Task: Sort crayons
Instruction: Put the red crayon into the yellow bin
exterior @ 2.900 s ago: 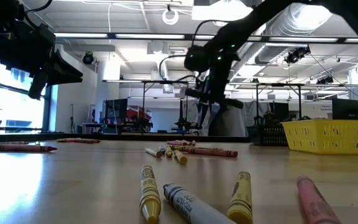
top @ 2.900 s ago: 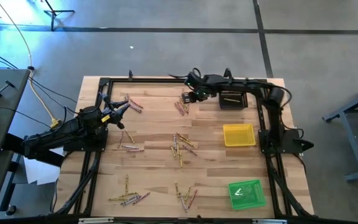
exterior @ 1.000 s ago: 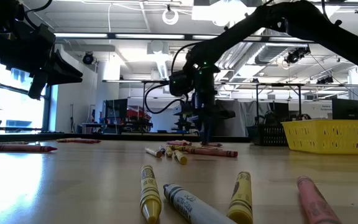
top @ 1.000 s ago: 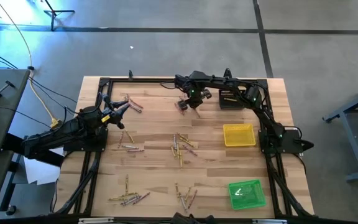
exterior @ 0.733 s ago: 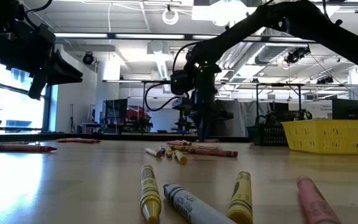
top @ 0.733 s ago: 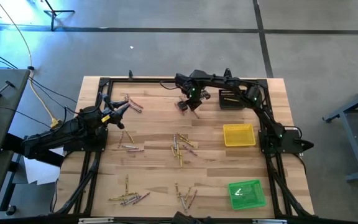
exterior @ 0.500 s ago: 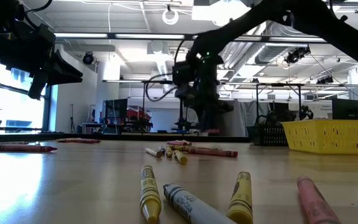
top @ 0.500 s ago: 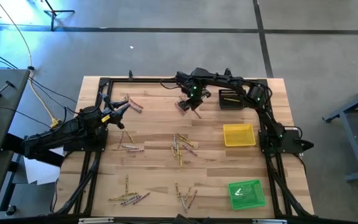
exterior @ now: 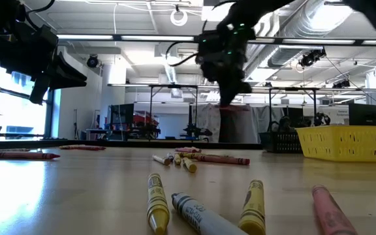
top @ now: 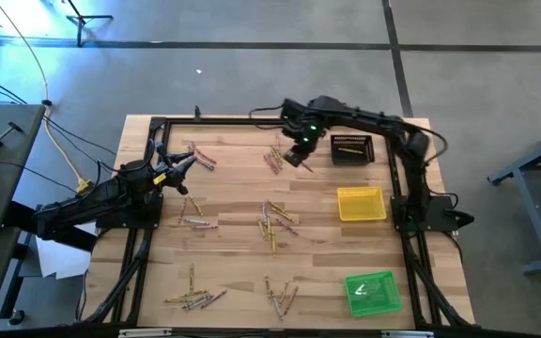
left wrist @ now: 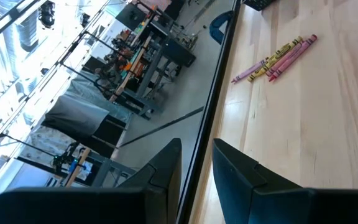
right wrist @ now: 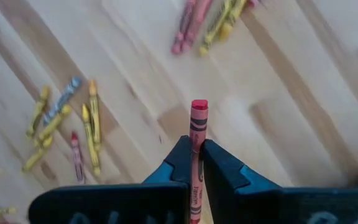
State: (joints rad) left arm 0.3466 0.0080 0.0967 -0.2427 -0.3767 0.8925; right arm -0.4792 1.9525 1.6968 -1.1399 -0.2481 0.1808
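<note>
My right gripper (top: pixel 300 158) hangs above the table's far side, between a far cluster of crayons (top: pixel 273 160) and the black tray (top: pixel 352 148). It is shut on one red crayon (right wrist: pixel 197 127), which shows as a pink streak (exterior: pixel 234 108) in the low view. More crayons lie flat in clusters at the far left (top: pixel 198 155), the middle (top: pixel 275 223) and the near side (top: pixel 280 296). My left gripper (top: pixel 193 161) waits open at the table's left edge, its fingers (left wrist: pixel 166 162) holding nothing. My right gripper pinches the red crayon's wrapped shaft (right wrist: pixel 195 163) between its two fingers (right wrist: pixel 219 163). The fingers point steeply down. The crayon's red end (right wrist: pixel 199 107) sticks out past the fingertips. The crayon is lifted clear of the table.
The black tray at the far right has yellow crayons in it. A yellow tray (top: pixel 361 204) sits at mid right and a green tray (top: pixel 374 291) at the near right. A black frame rail (top: pixel 214 120) runs along the table's edges. Bare wood lies between the clusters.
My right gripper has risen from the far crayon cluster with the red crayon between its fingers, lifting it clear of the table. It has shifted toward the table's right edge and rolled about its own axis. My left arm has kept still.
</note>
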